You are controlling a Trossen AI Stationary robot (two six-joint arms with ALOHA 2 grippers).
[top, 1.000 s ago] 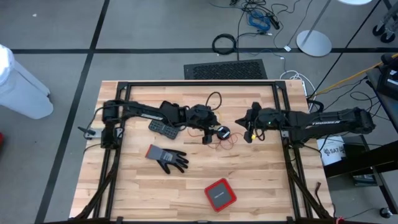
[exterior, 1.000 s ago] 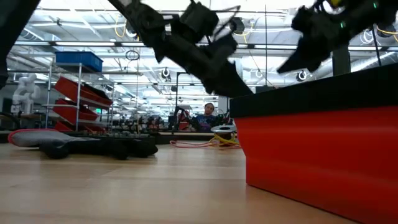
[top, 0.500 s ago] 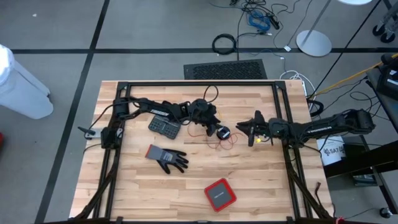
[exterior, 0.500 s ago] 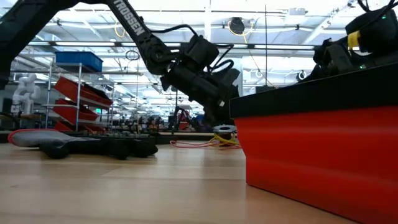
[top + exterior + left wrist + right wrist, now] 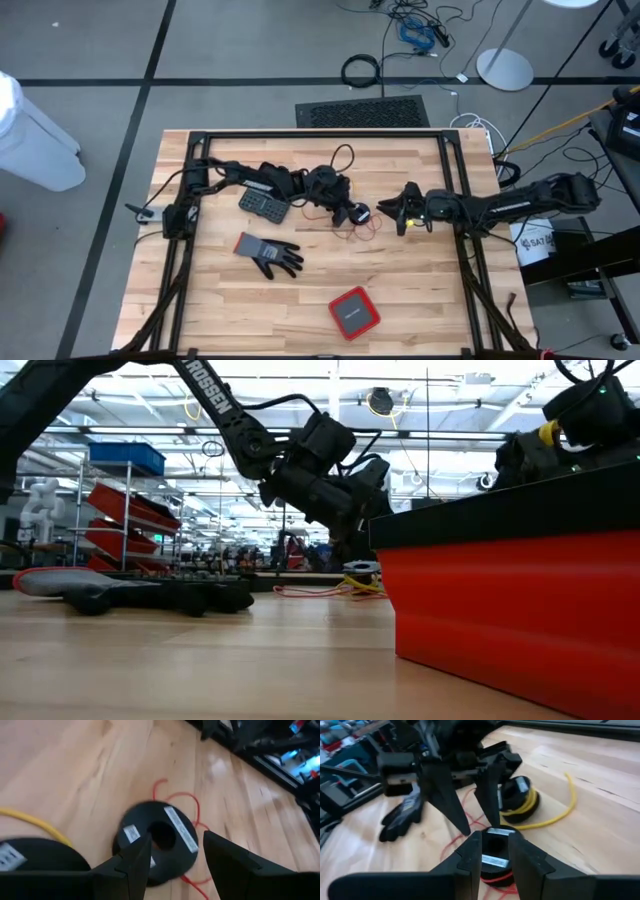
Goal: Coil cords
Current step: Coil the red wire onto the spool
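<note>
A black spool (image 5: pixel 160 837) wound with thin red wire (image 5: pixel 192 802) lies flat on the wooden table; it shows in the high view (image 5: pixel 357 212). A second black spool (image 5: pixel 520 800) with yellow wire (image 5: pixel 560 812) lies just beyond it. My left gripper (image 5: pixel 176 840) is open and points at a slant toward the table's right, its fingers standing over the red-wire spool on either side. My right gripper (image 5: pixel 494 837) is open and low, its fingers just short of the same spool from the table's right. I cannot see either one touching it.
A dark keypad remote (image 5: pixel 265 207) lies under the left arm. A grey and black glove (image 5: pixel 268 253) lies nearer the front. A red box with a black top (image 5: pixel 353 311) stands near the front edge and fills the low view's right (image 5: pixel 510 610). Loose red wire (image 5: pixel 365 228) trails by the spool.
My right gripper has come down low over the table and moved a little toward the red-wire spool. My left gripper has come down toward the table over the spools. The spools and wires have stayed where they were.
</note>
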